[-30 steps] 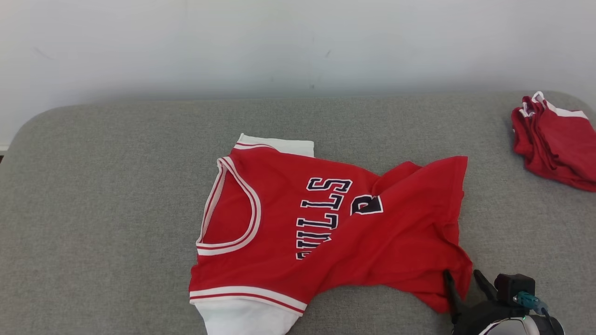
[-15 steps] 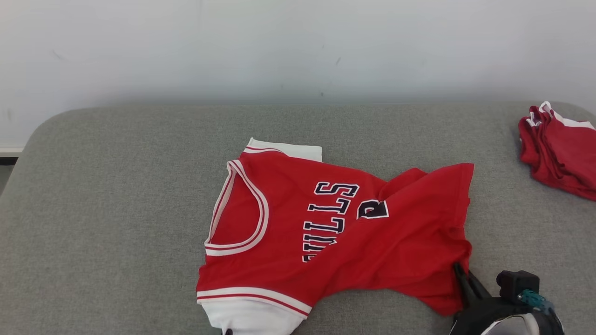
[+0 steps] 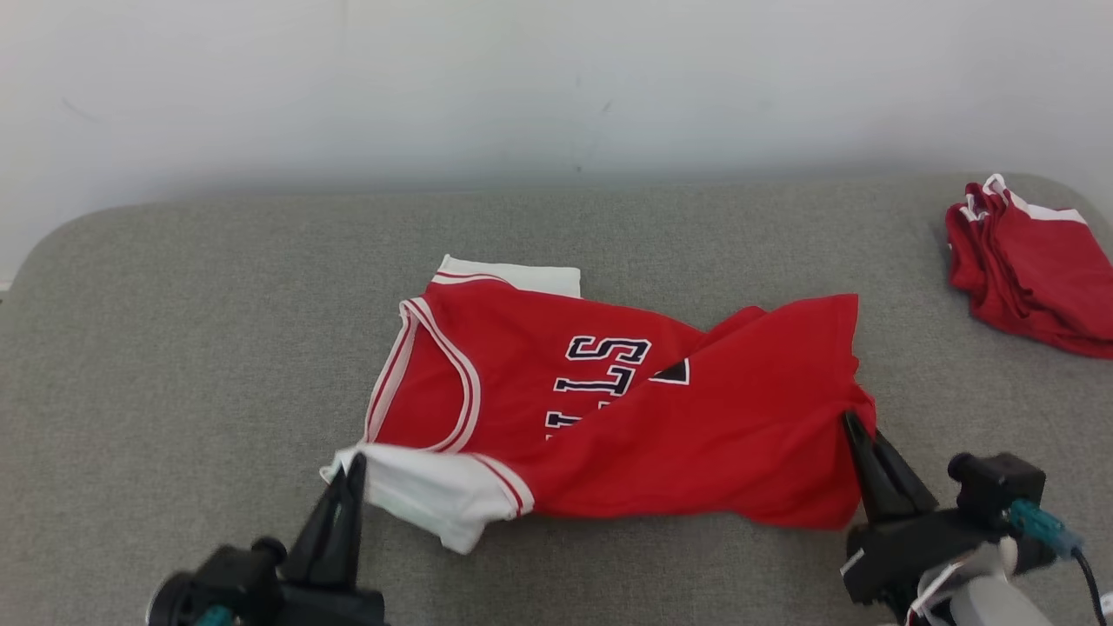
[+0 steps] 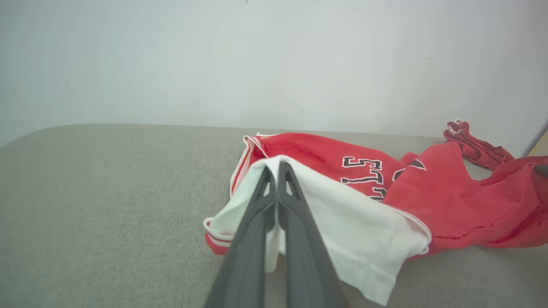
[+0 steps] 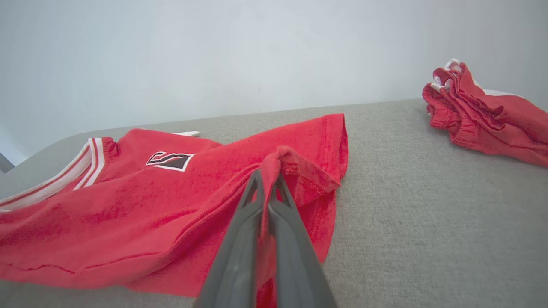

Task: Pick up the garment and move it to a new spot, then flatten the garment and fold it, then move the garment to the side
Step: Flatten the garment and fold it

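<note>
The garment (image 3: pixel 661 417) is a red jersey with white sleeves and dark lettering, lying on the grey padded surface (image 3: pixel 174 348). My left gripper (image 3: pixel 355 465) is shut on its near white sleeve (image 4: pixel 351 239), which is lifted and folded over toward the body. My right gripper (image 3: pixel 850 426) is shut on the red hem corner (image 5: pixel 295 167) at the garment's right side, raised off the surface. In the left wrist view the left gripper (image 4: pixel 277 169) pinches white cloth; in the right wrist view the right gripper (image 5: pixel 267 177) pinches red cloth.
A pile of folded red garments (image 3: pixel 1030 265) lies at the far right edge of the surface, also seen as the red pile (image 5: pixel 483 115) in the right wrist view. A pale wall (image 3: pixel 556 87) runs behind. Bare grey padding stretches to the left.
Both grippers closed on the garment and lifted its near edge up and away; the left gripper came into view holding the white sleeve. The lettering is now partly covered.
</note>
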Tool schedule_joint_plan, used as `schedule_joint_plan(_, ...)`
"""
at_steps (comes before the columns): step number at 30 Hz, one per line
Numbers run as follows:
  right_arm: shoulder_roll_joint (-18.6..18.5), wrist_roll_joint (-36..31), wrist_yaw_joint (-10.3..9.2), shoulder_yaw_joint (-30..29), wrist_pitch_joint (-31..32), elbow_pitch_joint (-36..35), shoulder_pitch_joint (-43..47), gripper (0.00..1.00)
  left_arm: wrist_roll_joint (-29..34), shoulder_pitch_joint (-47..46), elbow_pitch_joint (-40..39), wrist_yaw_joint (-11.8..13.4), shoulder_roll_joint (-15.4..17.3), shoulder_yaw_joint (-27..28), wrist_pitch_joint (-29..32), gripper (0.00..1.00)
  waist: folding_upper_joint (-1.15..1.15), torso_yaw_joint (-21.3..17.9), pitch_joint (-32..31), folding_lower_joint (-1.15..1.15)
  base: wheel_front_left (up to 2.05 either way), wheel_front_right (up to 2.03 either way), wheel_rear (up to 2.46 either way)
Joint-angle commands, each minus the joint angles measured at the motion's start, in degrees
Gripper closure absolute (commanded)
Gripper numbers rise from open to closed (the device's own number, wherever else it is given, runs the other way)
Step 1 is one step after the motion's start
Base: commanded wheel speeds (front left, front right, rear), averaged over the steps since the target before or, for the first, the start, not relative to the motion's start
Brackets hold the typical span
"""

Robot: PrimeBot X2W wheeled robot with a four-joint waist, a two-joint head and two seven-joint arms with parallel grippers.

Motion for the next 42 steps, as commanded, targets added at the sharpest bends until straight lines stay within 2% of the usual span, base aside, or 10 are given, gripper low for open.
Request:
schedule_joint_plan(1,-0.4,0.5,-0.17,0.5,0.5,-1.1,-1.6,1.0,0.0,-2.2,-0.7,0.1,1.1,0.1,-0.2,1.0,0.0,-0.6,0.9,0.0,0.0,0.0,0.0)
schedule_joint_plan(5,-0.8,2.4,-0.17,2.2,2.5,-4.4,-7.9,1.0,-0.6,-12.3,-2.7,0.1,5.7,-2.0,1.8,1.0,0.0,-1.3,4.1,0.0,0.0,0.0,0.0)
schedule_joint_plan(10,-1.6,5.4,-0.17,4.1,4.4,-6.6,-19.9,1.0,-3.2,-28.7,-3.7,0.1,13.3,-5.3,6.7,1.0,0.0,-2.1,10.7,0.0,0.0,0.0,0.0)
schedule_joint_plan(15,-3.0,9.1,-0.17,4.7,6.3,-6.0,-34.2,1.0,-8.5,-47.7,-0.2,0.1,17.8,-8.7,10.7,1.0,0.0,-2.0,17.7,0.0,0.0,0.0,0.0)
schedule_joint_plan(21,-4.4,12.7,-0.17,4.1,8.5,-3.1,-49.0,1.0,-14.7,-66.2,6.6,0.1,17.6,-9.9,12.9,1.0,0.0,-2.0,23.4,0.0,0.0,0.0,0.0)
schedule_joint_plan(31,-5.8,16.0,-0.17,6.4,11.7,5.1,-75.3,1.0,-15.4,-98.1,22.7,0.1,17.6,-13.6,12.1,1.0,0.0,-3.1,30.0,0.0,0.0,0.0,0.0)
schedule_joint_plan(36,-6.7,17.6,-0.17,8.5,12.2,9.8,-84.1,1.0,-14.6,-108.0,30.8,0.1,16.7,-16.1,10.2,1.0,0.0,-3.2,31.1,0.0,0.0,0.0,0.0)
schedule_joint_plan(42,-8.1,18.4,-0.17,12.0,12.6,15.8,-91.3,1.0,-14.5,-115.5,38.3,0.1,16.5,-19.7,8.7,1.0,0.0,-3.3,32.1,0.0,0.0,0.0,0.0)
